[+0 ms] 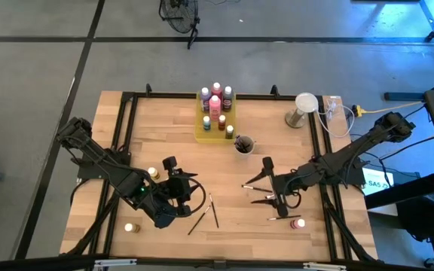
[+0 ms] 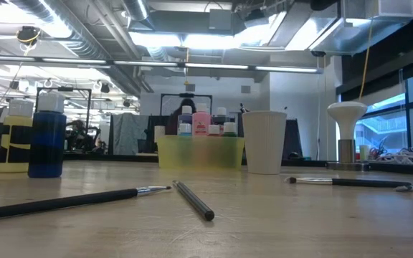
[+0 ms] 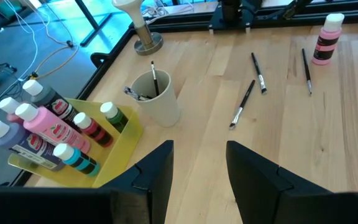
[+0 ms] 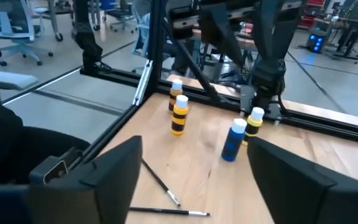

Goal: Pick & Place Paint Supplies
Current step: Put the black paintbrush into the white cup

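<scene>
A: Two arms appear in the high view. The left gripper (image 1: 173, 197) and right gripper (image 1: 276, 188) both sit on the near side of the yellow tray (image 1: 202, 129), left and right of it. The tray holds paint bottles (image 1: 215, 103); the cup (image 1: 243, 144) stands just beside its near-right corner. Two brushes (image 1: 206, 210) lie between the grippers.

B: Low view?

A: No gripper visible. A blue bottle (image 2: 46, 142) stands far left of the tray (image 2: 199, 152); two brushes (image 2: 192, 198) lie in front of it.

B: Left wrist view?

A: The left gripper (image 3: 199, 163) is spread with nothing between its fingers (image 3: 156, 165), pointing toward the cup (image 3: 157, 96) and tray (image 3: 114, 144). A pink bottle (image 3: 327, 40) stands well beyond the cup.

B: Right wrist view?

A: The right gripper (image 4: 191, 180) is spread wide and empty, above a brush (image 4: 160, 182). A blue bottle (image 4: 234, 139) and yellow bottles (image 4: 178, 111) stand ahead.
</scene>
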